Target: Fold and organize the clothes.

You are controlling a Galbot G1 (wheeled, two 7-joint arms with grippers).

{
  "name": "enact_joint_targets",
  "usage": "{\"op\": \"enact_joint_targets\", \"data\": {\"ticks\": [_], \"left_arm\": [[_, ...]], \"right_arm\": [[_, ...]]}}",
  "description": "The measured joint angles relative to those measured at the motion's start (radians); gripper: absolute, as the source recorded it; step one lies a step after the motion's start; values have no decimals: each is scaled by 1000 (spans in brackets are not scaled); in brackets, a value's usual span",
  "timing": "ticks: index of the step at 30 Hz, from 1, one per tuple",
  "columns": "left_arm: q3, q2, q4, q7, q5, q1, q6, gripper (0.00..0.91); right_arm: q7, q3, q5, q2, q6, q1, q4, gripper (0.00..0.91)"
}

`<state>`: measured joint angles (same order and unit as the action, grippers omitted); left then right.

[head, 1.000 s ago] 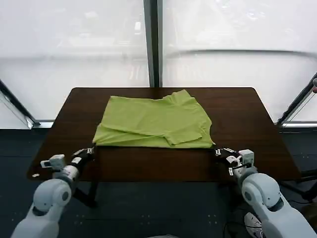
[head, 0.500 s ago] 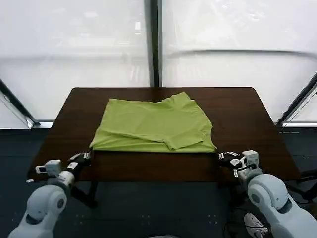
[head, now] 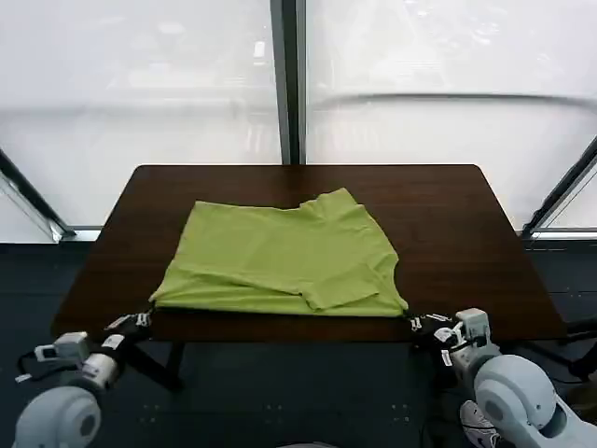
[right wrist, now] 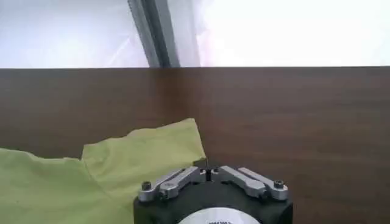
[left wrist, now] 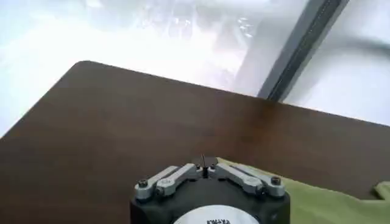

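While spread flat on the dark brown worktop point(head: 448, 233), lime T-shirt point(head: 280, 257) reaches the near edge, folded in part, with one sleeve doubled over toward the front right. Left gripper point(head: 140, 319) at the near-left corner of the shirt, pressed together on the hem there; right gripper point(head: 417, 324) at the near-right corner, likewise pinching the fabric edge. Window frame point(head: 287, 84) upright behind the worktop, centred beyond the far edge.
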<state>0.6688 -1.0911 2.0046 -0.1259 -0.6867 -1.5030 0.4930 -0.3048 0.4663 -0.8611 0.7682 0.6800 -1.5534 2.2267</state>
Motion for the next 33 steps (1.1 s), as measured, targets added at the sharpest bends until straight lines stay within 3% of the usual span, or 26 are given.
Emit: {"op": "enact_joint_targets", "data": {"ticks": [10, 18, 24, 25, 26, 27, 28, 33], "left_arm": [[63, -6, 89, 0, -2, -109, 3, 10], [121, -20, 140, 3, -6, -203, 1, 0], [148, -39, 160, 3, -4, -269, -9, 10], [151, -42, 161, 3, -4, -278, -9, 224], [154, -44, 162, 1, -5, -285, -9, 878], [158, -46, 166, -4, -7, -291, -7, 878], [160, -47, 169, -12, -9, -296, -3, 878], [176, -54, 188, -16, -5, -316, 33, 878]], "right_arm": [[5, 6, -19, -33, 8, 3, 16, 0], [-22, 39, -125, -60, 14, 45, 42, 0], [-15, 15, -204, -41, 16, 230, -42, 0], [-16, 2, -213, -36, 24, 269, -61, 0], [-16, -12, -218, -31, 31, 309, -79, 0], [-19, -30, -221, -22, 37, 358, -99, 224], [-24, -50, -221, -13, 41, 402, -120, 878], [-44, -174, -204, 54, 56, 626, -249, 878]]}}
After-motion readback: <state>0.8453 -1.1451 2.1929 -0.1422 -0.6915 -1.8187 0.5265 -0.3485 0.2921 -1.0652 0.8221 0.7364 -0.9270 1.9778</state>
